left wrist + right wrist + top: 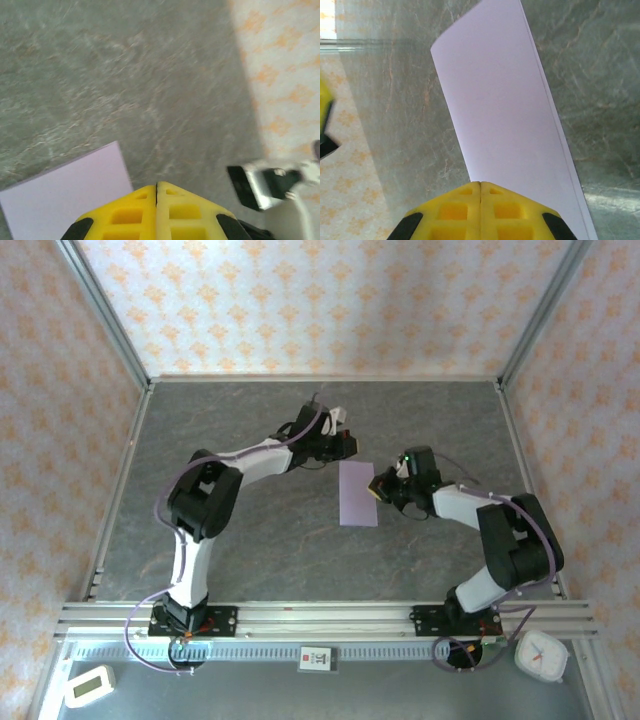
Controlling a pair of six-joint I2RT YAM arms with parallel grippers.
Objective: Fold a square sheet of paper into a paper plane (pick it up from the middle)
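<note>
Top view: the sheet of paper (pixel 358 494), folded to a narrow rectangle, lies mid-table (pixel 250 420). The left gripper (pixel 348 445) is at its far end, the right gripper (pixel 380 485) at its right edge.
Left wrist: jaws pressed together beside a corner.
Right wrist: jaws pressed together over the doubled layers.
Likely creasing: slide flat along the fold and keep the edges matched.

A: Logging the paper (pixel 358 494): plain matte lavender, no print.
B: Noted. The table (pixel 250 420): grey, with pale marble-like veining.
A: The walls (pixel 300 300): cream-pink, with a repeating orange floral motif.
B: The left gripper (pixel 156 186) and right gripper (pixel 480 184): bright yellow, black at the sides.
A: The arms (pixel 265 458): white shells, black joints.
B: The rails (pixel 320 615): silver.
</note>
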